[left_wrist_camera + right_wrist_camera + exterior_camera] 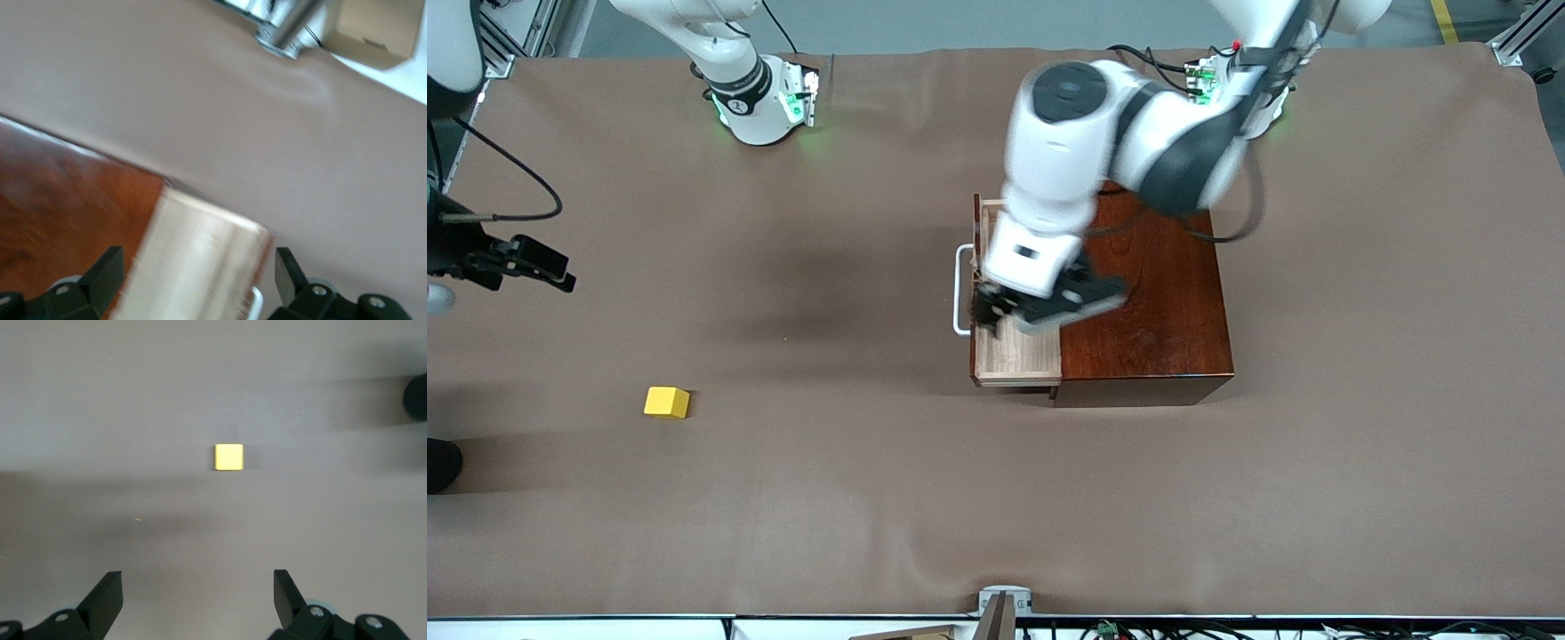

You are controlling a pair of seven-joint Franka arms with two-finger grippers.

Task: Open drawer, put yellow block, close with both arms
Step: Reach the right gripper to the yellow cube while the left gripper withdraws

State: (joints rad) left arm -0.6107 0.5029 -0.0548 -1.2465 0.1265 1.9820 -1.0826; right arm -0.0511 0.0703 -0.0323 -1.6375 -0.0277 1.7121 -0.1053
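Front view shows the table (996,516) under a brown cover, and on it, toward the left arm's end and about midway between the robots' edge and the camera's edge, the dark reddish-brown wooden box (1156,302). Its drawer (1018,356) is pulled partly out toward the right arm's end, pale lining exposed and white handle (960,302) clear of any finger. The left gripper (1018,316) hangs over the open drawer with its fingers apart and empty; the left wrist view shows the pale tray between them. The right gripper (534,267) is up over the right arm's end of the table, fingers spread and holding nothing. The yellow block (667,402) sits alone on the table toward the right arm's end, nearer the front camera than the box and well apart from it; the right wrist view shows it ahead of the open fingers (107,597). The step in hand looks like fetching the block: the right gripper should centre over it, square its fingers to two flat faces, descend close to the cover, then close, while the left arm keeps clear of the drawer opening.
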